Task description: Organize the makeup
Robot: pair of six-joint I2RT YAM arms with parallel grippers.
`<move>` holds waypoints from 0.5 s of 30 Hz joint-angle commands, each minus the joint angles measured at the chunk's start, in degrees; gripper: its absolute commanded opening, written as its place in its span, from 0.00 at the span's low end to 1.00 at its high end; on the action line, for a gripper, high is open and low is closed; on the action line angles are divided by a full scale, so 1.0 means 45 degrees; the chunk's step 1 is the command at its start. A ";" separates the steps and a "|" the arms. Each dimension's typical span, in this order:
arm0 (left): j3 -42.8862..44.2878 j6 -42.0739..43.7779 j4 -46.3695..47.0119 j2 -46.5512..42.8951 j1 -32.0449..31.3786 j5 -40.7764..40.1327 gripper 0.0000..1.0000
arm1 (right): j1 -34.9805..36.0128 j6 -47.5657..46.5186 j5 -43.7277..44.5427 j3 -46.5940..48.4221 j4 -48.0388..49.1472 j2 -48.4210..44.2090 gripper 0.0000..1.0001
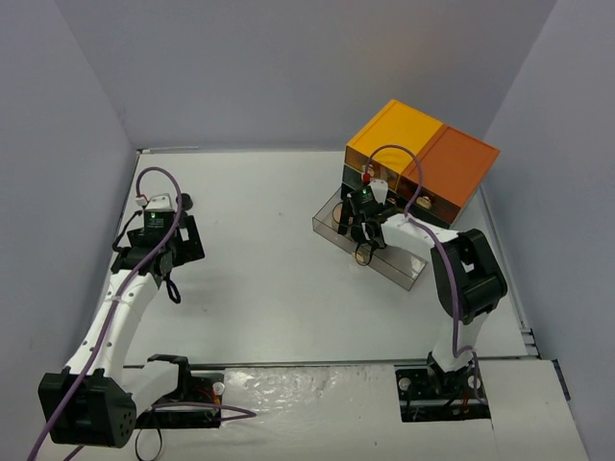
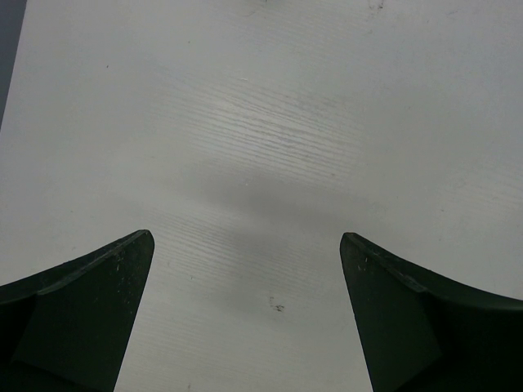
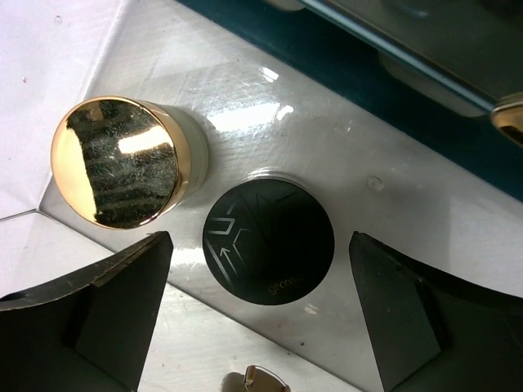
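A round black jar [image 3: 268, 242] with a pale line pattern on its lid stands in a clear tray [image 3: 392, 204]. My right gripper [image 3: 260, 237] hangs open straight above it, a gap showing on each side between lid and fingers. A gold-lidded jar [image 3: 118, 161] stands in the tray's corner to the left of the black one. A tan item [image 3: 255, 380] peeks in at the bottom edge. In the top view the right gripper [image 1: 360, 230] is over the clear tray [image 1: 404, 264]. My left gripper [image 2: 245, 237] is open over bare table, holding nothing.
The orange-topped dark drawer box [image 1: 423, 158] stands right behind the tray, its front and a gold knob [image 3: 508, 118] close to the right gripper. The left gripper [image 1: 163, 240] sits near the left wall. White table [image 1: 269, 250] lies between the arms.
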 commanded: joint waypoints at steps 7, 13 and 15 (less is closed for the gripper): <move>0.1960 -0.0728 0.0431 0.2427 0.1006 0.0155 0.97 | 0.0870 -0.1434 -0.0484 0.0340 -0.0666 -0.4751 0.99; 0.3951 -0.0690 0.1182 0.5614 0.1885 0.0629 0.97 | 0.0910 -0.2744 -0.1628 -0.0026 -0.0638 -0.7215 1.00; 0.4839 -0.0642 0.1280 0.6825 0.2085 0.0753 0.97 | 0.0910 -0.3034 -0.1799 -0.0218 -0.0627 -0.7919 1.00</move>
